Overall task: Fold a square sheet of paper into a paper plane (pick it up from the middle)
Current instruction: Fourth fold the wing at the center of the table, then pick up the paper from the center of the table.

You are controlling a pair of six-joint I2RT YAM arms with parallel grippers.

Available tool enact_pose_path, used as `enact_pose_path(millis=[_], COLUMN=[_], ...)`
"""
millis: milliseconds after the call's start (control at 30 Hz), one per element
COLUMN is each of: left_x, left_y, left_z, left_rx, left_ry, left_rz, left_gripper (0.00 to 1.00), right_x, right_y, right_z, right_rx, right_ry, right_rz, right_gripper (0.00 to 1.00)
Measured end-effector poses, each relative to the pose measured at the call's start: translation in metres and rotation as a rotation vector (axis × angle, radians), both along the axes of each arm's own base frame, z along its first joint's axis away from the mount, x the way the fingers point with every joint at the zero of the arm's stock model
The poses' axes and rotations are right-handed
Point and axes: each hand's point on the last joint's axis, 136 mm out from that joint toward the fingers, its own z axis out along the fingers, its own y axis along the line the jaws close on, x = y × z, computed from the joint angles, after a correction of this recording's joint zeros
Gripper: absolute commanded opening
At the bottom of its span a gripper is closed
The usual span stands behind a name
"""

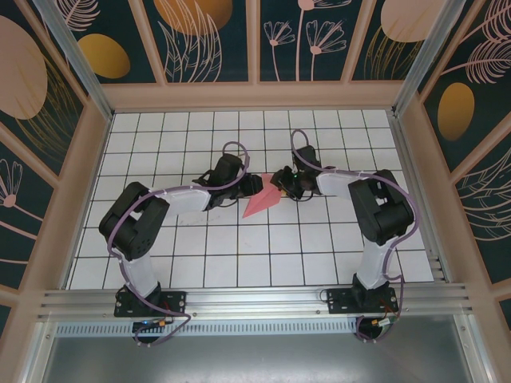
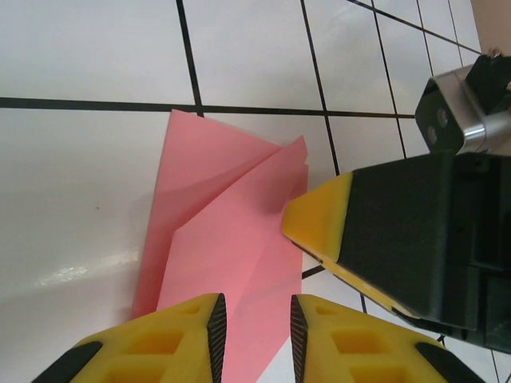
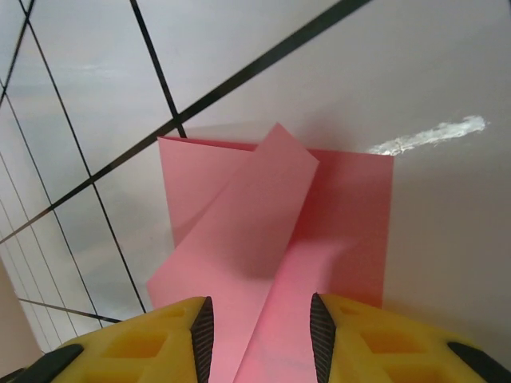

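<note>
The pink sheet of paper [image 1: 260,204] lies on the white grid table, folded into a pointed shape with overlapping flaps. Its tip points toward the near left in the top view. My left gripper [image 1: 253,186] hangs over its far end from the left, and my right gripper [image 1: 281,189] comes in from the right. In the left wrist view the left gripper [image 2: 257,307] is open, with the paper [image 2: 223,231] lying below the gap. A yellow fingertip [image 2: 319,219] of the right gripper rests at the paper's edge. In the right wrist view the right gripper [image 3: 261,307] is open above the paper [image 3: 263,207].
Black grid lines cross the white table [image 1: 319,255]. A wooden frame [image 1: 255,96] and patterned walls close in the far side and both flanks. A metal rail [image 1: 255,302] with both arm bases runs along the near edge.
</note>
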Motion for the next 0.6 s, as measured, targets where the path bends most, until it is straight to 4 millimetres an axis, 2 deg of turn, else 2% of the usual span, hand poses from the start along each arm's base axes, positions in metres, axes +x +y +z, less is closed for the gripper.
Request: enact_pose_path(millis=[133,333,600], left_x=[0.002,-0.003,0.0], left_y=[0.004,0.016,0.038], left_z=[-0.002,-0.017,-0.029], left_rx=[0.0,0.019,0.033], left_ry=[0.007,0.044,0.076], left_rz=[0.016,0.039,0.09], left_gripper=[0.31,0.34,0.47], right_x=[0.002,0.001,0.002], right_y=[0.005,0.015,0.033], right_z=[-0.001,-0.002,0.008], right_rx=[0.006,0.042,0.142], right_ry=[0.0,0.004,-0.052], right_rz=[0.003,0.031,0.076], right_gripper=[0.38,0.34,0.3])
